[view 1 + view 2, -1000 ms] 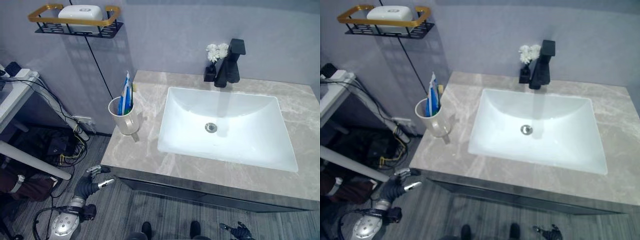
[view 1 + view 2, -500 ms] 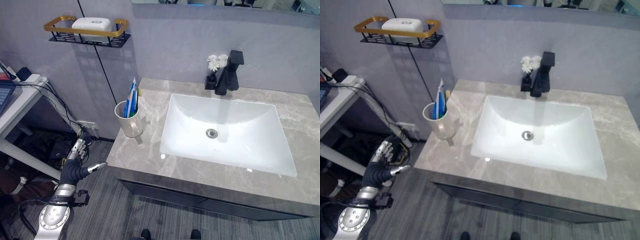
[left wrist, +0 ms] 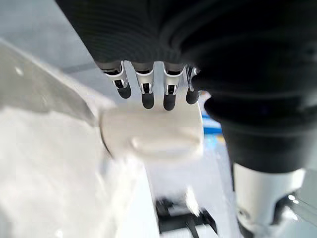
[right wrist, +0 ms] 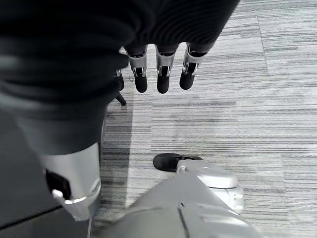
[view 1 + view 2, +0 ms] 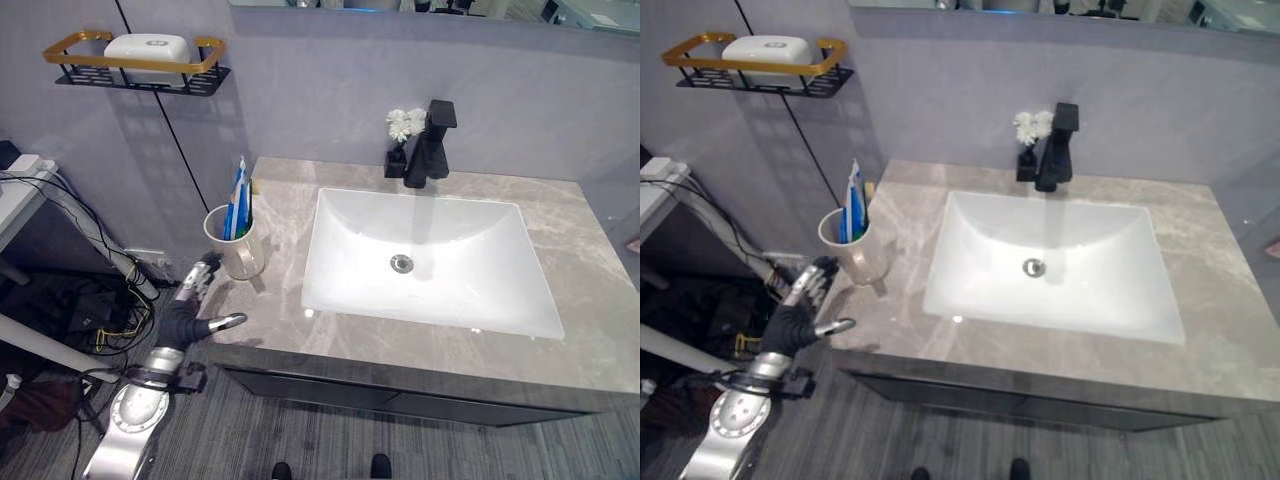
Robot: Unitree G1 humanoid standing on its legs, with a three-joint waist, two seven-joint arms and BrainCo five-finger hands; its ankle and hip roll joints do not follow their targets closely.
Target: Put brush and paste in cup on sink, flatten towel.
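High on the wall at your far left hangs a wire shelf [image 5: 135,62] with a white soap box [image 5: 146,46] on it. Below it, your left hand [image 5: 190,303] is raised at the counter's [image 5: 330,340] left front corner, fingers straight and relaxed, thumb stuck out to the side, holding nothing; its fingertips [image 3: 147,100] sit just short of the cup [image 5: 236,246]. That cream cup stands upright on the counter's left end, just beside the basin [image 5: 420,262], and you can see the brush and paste [image 5: 237,198] already standing inside it, poking up above the rim. Further right, the white basin is sunk into the grey marble top, with the black tap [image 5: 427,144] at its back edge and a small vase of white flowers [image 5: 400,132] touching the tap's left side. Your right hand [image 4: 159,69] hangs over the striped grey floor [image 4: 247,99], fingers loosely extended and empty.
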